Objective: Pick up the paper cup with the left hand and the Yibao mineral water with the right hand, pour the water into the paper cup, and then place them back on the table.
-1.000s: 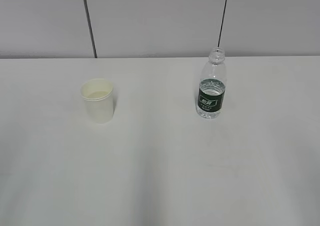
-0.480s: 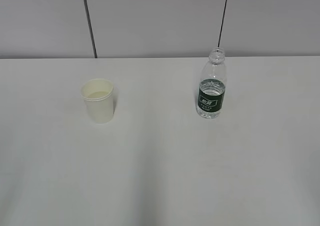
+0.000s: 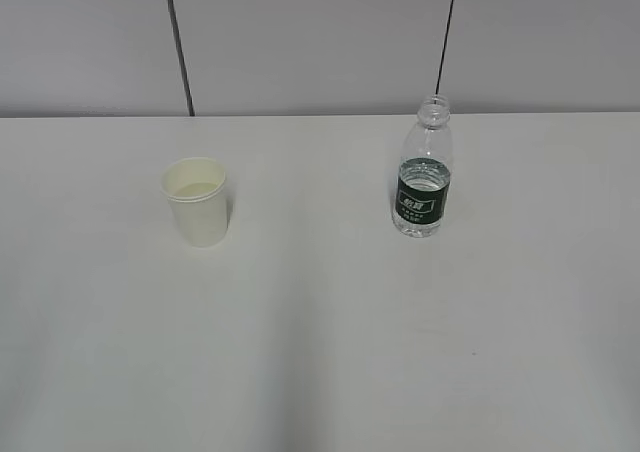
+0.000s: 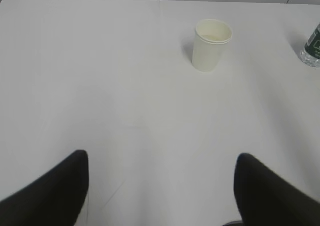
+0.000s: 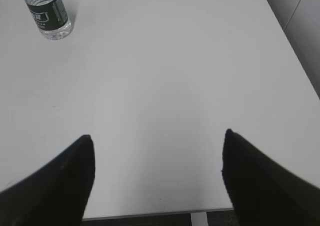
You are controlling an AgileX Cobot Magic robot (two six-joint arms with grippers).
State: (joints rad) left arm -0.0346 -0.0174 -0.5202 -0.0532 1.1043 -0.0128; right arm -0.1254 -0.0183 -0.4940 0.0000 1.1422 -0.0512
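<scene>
The white paper cup (image 3: 196,201) stands upright on the white table (image 3: 320,322), left of centre; it also shows in the left wrist view (image 4: 211,44). The capless Yibao mineral water bottle (image 3: 423,172) with a green label stands upright to the right; it shows in the right wrist view (image 5: 48,11) and at the edge of the left wrist view (image 4: 313,48). My left gripper (image 4: 162,158) is open and empty, well short of the cup. My right gripper (image 5: 158,138) is open and empty near the table's front edge, far from the bottle. Neither arm shows in the exterior view.
A grey panelled wall (image 3: 320,32) runs behind the table's far edge. The table's front edge (image 5: 150,213) and right edge (image 5: 295,51) show in the right wrist view.
</scene>
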